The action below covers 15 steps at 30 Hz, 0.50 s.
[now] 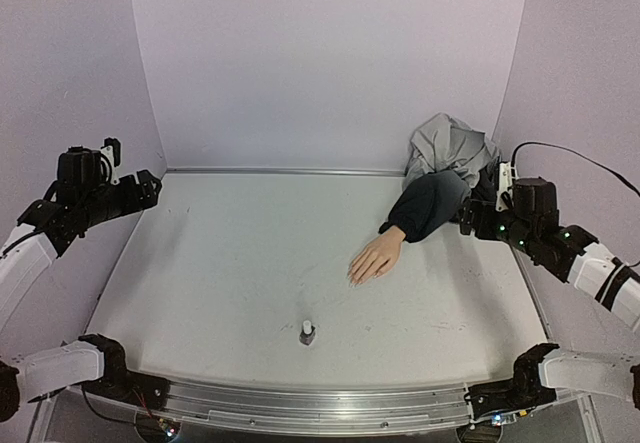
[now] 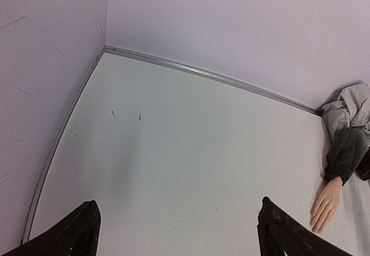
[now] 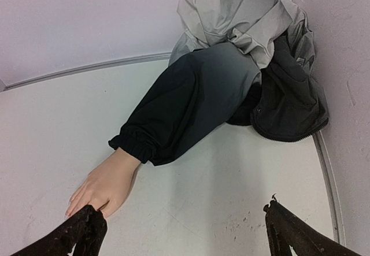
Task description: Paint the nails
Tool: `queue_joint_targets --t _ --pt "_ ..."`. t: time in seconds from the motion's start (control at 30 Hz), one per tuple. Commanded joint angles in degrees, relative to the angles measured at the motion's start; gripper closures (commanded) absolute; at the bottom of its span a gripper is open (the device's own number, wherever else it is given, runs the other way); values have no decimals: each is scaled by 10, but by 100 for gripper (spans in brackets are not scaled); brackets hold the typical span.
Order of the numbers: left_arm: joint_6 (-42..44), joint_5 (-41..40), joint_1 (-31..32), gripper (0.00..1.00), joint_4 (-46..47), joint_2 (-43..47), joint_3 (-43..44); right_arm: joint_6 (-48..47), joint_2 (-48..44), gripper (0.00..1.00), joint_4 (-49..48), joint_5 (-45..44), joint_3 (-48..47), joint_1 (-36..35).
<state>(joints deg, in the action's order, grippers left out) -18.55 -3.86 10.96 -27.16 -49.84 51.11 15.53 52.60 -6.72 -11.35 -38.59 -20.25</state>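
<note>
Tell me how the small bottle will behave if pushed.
The bottle stands upright, taller than wide, so it likely tips easily. It is small, so probably light. The table looks smooth; it may slide first.

pale lilac walls (image 1: 330, 63), white scuffed table (image 1: 230, 273), metal rim (image 1: 290, 171), even light

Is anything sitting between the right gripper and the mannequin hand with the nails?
Nothing visible does. Only bare table lies between the open right gripper and the mannequin hand. The small bottle stands nearer the front edge, off that path.
</note>
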Motion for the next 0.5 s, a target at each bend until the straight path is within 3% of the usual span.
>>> queue_joint_targets --t 0.0,0.2,0.47 --pt "-25 25 -16 3 29 10 1 21 4 2 11 29 -33 10" --pt "-21 92 -33 1 29 9 3 32 16 2 35 90 -41 19" --pt "-15 263 -41 1 28 -18 -2 69 43 2 38 166 -47 -23"
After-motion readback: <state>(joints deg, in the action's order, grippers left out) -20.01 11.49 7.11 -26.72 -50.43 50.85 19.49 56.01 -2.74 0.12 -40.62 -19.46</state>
